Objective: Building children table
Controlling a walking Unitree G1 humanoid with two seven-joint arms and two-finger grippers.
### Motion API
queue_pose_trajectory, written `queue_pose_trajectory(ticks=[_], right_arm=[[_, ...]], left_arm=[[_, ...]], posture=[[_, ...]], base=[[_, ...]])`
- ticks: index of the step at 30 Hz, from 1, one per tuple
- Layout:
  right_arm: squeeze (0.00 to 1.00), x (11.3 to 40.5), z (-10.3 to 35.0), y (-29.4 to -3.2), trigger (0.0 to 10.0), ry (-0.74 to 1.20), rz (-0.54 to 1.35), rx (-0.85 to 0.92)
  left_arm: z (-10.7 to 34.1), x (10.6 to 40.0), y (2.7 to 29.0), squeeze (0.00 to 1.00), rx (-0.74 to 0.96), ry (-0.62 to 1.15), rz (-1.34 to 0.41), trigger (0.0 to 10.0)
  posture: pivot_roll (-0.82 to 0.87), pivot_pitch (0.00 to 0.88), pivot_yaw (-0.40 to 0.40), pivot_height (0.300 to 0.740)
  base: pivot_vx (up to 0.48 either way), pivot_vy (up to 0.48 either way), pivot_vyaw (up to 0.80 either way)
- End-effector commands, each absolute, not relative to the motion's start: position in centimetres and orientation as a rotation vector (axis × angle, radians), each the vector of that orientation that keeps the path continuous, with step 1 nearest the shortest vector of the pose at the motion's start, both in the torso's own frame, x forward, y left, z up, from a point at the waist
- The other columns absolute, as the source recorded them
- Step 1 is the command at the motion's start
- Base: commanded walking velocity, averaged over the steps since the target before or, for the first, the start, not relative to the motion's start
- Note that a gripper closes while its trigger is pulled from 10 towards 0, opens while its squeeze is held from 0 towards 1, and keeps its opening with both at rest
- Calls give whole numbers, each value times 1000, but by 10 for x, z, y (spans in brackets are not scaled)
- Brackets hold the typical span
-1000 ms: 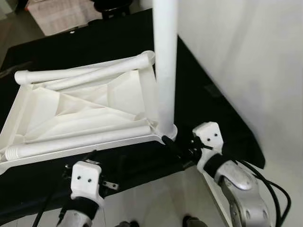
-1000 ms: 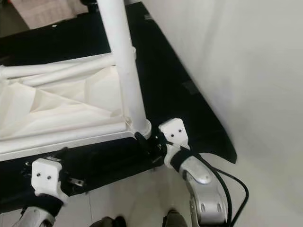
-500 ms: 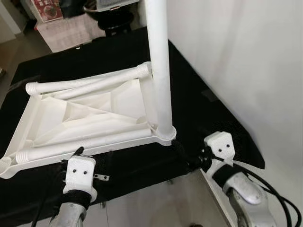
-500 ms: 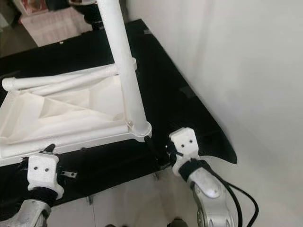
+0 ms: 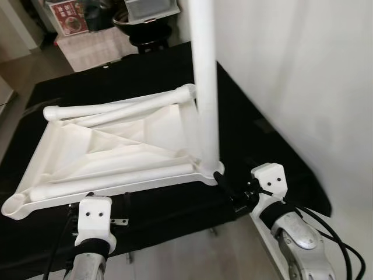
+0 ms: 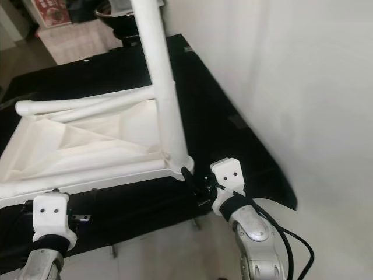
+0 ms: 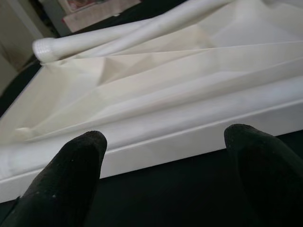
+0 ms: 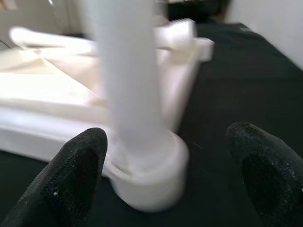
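Observation:
The white plastic tabletop [image 5: 125,143] lies upside down on a black-covered surface [image 5: 116,70]. One white leg [image 5: 205,87] stands upright in the socket at its near right corner. Loose legs lie on it, one along the far edge [image 5: 116,107] and one along the near edge [image 5: 111,178]. My right gripper [image 8: 170,165] is open just short of the upright leg's base [image 8: 151,175], one finger to each side. My left gripper [image 7: 165,156] is open too, facing the tabletop's near rim [image 7: 189,137] with nothing between its fingers.
A white wall [image 5: 303,87] runs close along the right side. The black surface ends in a front edge just beyond my wrists, with pale floor [image 5: 192,251] below. An empty corner socket [image 5: 13,205] sits at the tabletop's near left. A dark stand [image 5: 145,20] is behind.
The camera has lifted and shifted, bringing more of the far room into view. The right gripper keeps about the same place while the left has moved left along the tabletop's near edge, and the leg stays upright.

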State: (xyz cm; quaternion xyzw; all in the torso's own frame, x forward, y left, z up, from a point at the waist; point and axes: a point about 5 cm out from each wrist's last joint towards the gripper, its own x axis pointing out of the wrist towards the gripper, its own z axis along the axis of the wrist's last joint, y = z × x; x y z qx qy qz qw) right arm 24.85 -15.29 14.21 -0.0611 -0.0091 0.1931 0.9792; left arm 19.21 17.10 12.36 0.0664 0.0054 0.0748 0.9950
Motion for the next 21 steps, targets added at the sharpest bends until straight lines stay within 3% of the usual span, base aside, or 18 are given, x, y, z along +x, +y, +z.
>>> queue_pose_trajectory(ticks=[1,12,21], right_arm=[[0,250,140,-146,10000,-20,404,-94],[0,245,138,-158,10000,3,373,-106],[0,245,138,-154,10000,1,406,-112]], left_arm=[[118,191,178,0,164,45,175,10000],[117,193,173,0,157,44,154,10000],[118,194,173,0,158,43,141,10000]], posture=[[-54,115,96,740],[-78,123,88,740],[-78,126,92,740]], base=[[0,480,0],[0,480,0],[0,480,0]])
